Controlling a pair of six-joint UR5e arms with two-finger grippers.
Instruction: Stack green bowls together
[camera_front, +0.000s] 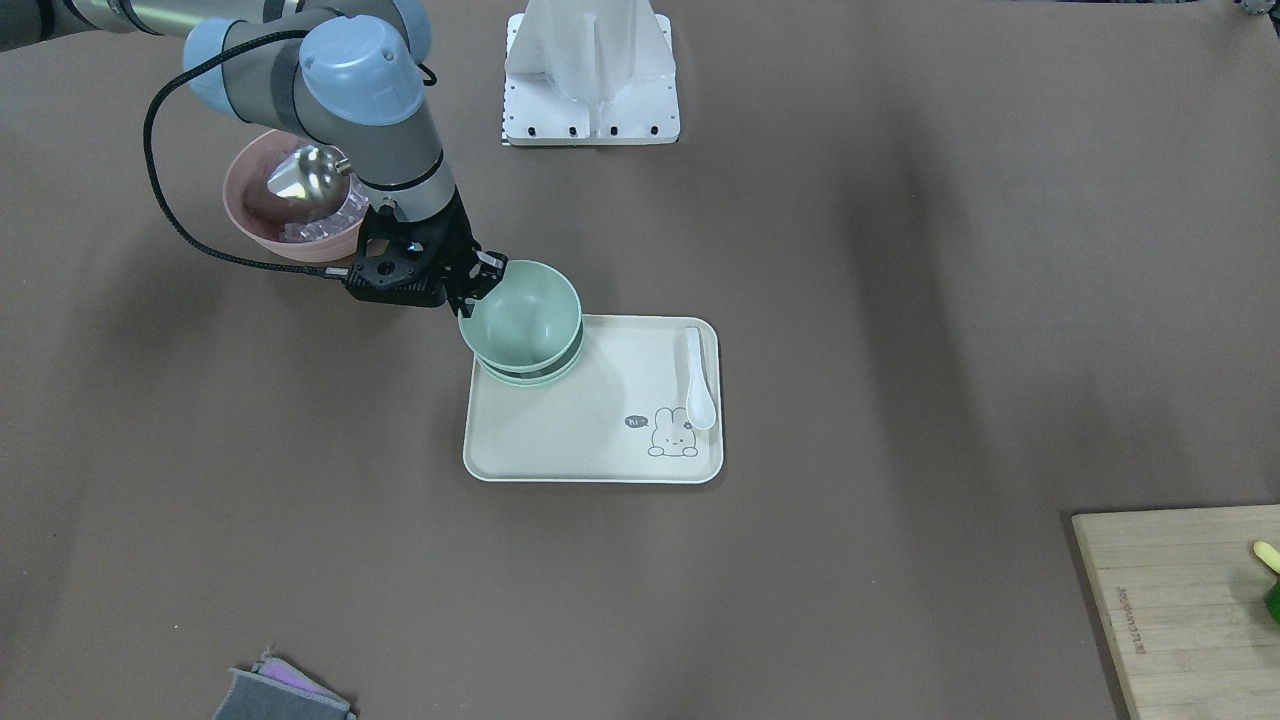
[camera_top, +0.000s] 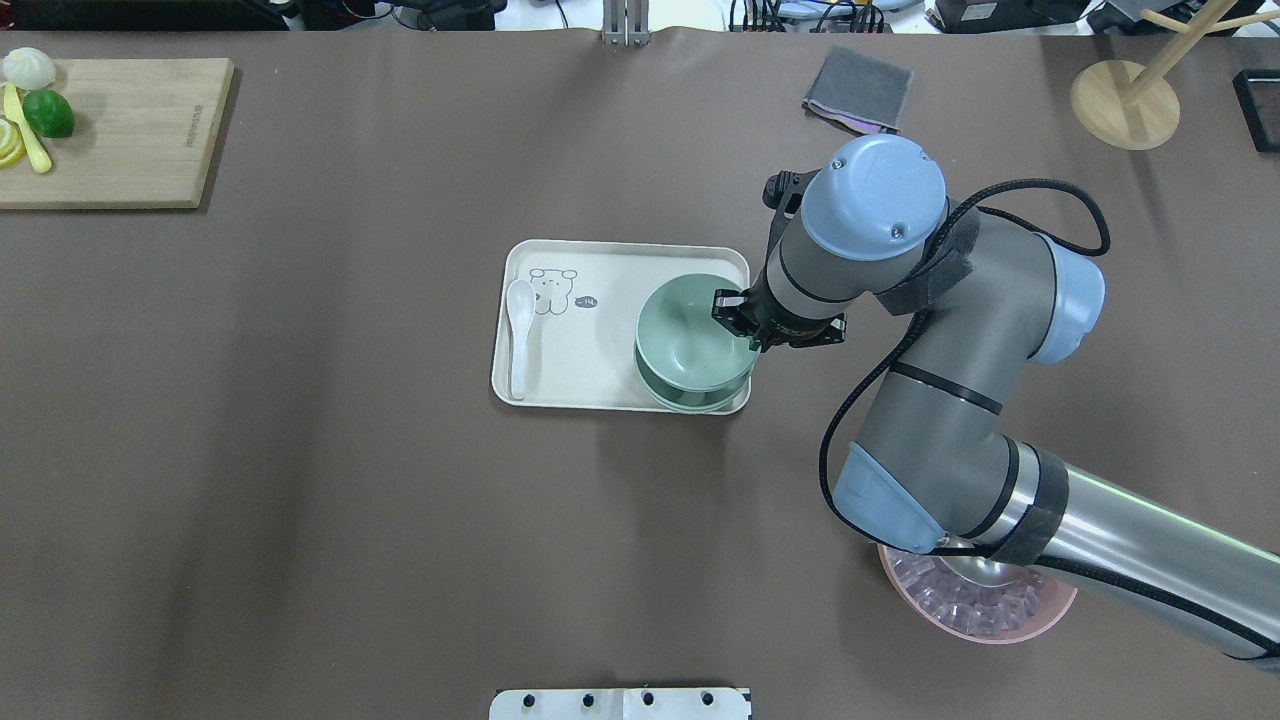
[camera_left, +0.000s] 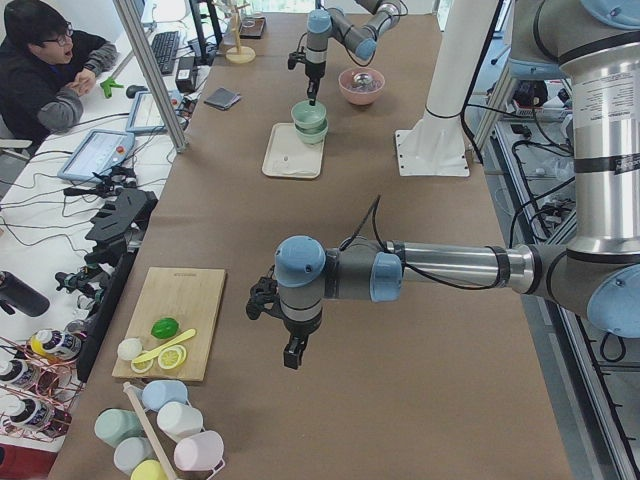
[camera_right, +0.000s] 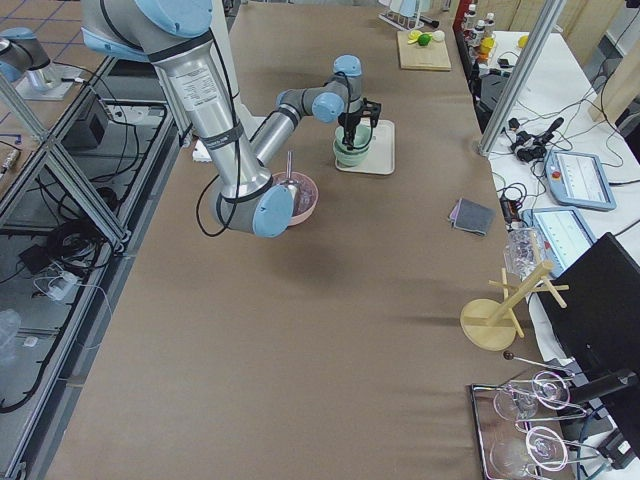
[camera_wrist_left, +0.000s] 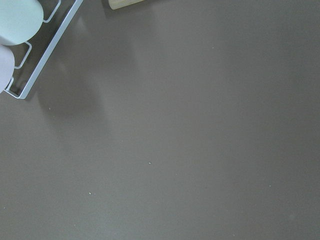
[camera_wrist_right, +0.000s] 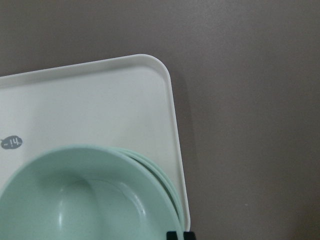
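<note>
Right arm at work on the bench (camera_top: 300, 450): I see it reach to the tray (camera_top: 600, 350) with the right fingers (camera_top: 735, 322) closed narrow on the rim of the top bowl (camera_top: 688, 335). That bowl sits over the lower bowls (camera_top: 690, 403), which stand in the tray corner nearest the arm.

The overhead view flattens the stack. The front view separates it, showing the top bowl (camera_front: 522, 312) offset toward the arm from the lower bowls (camera_front: 535, 375). I cannot tell whether they touch. The right wrist camera adds two thin green rims (camera_wrist_right: 155, 170) just outside the top bowl, and two black fingertips (camera_wrist_right: 172, 235) at the rim on the frame's bottom edge.

A white spoon (camera_front: 697, 385) lies along the tray's other short side. The pink bowl (camera_front: 250, 205) with its metal scoop (camera_front: 300, 172) shows plainly from the front. From overhead the arm hides most of it.

Only the left-end view shows the left fingers (camera_left: 293, 355). They point down over bare bench, near the board (camera_left: 175, 320), and I cannot tell whether they are wide or narrow. The left wrist camera shows brown bench and a rack corner (camera_wrist_left: 45, 55).
</note>
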